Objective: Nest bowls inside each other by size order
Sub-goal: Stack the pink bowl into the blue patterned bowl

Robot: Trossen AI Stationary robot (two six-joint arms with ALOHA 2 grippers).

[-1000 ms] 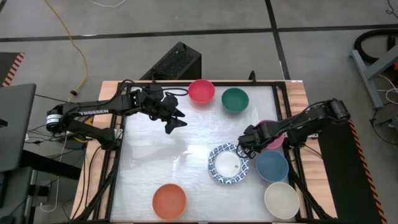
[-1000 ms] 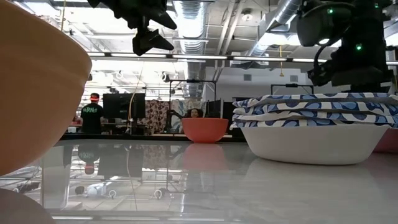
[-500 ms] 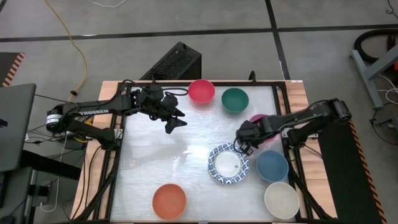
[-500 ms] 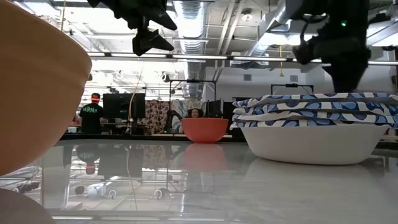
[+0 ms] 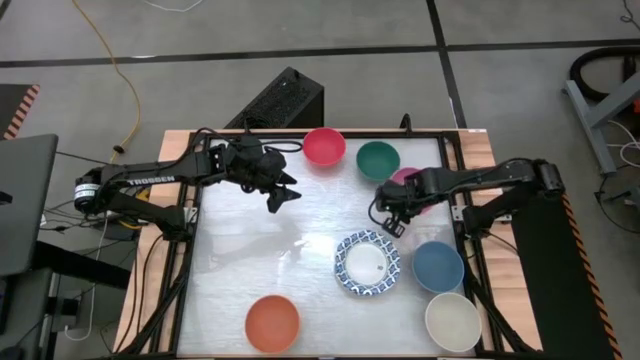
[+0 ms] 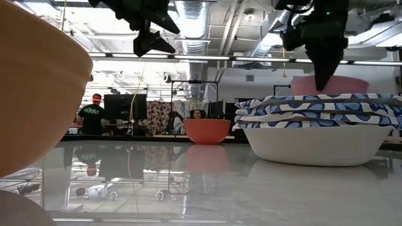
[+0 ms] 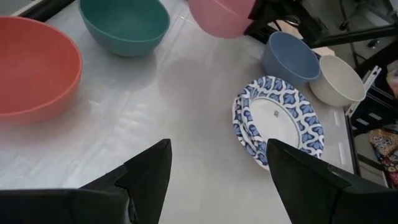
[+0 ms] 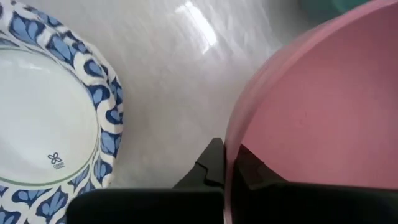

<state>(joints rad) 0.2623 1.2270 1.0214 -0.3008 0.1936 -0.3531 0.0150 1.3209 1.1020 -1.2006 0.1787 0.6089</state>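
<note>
The right gripper [image 5: 389,213] was clamped on the rim of the pink bowl [image 5: 407,180], one finger inside the wall and one outside, and held it clear of the surface [image 5: 260,260], between the teal bowl [image 5: 378,159] and the stack of blue-and-white patterned bowls [image 5: 367,264]. From the low view the pink bowl [image 6: 330,85] hung above the patterned stack [image 6: 317,129], though whether it was directly over it could not be judged from that angle. The blue bowl [image 5: 438,266] sat just beside the patterned stack on its right, with the cream bowl [image 5: 452,320] close below it near the front edge. The red bowl [image 5: 324,146] stood at the back beside the teal one, and the orange bowl [image 5: 272,323] sat well apart at the front left. The left gripper [image 5: 281,195] hovered over the back left of the surface with its fingers spread wide, holding nothing.
</note>
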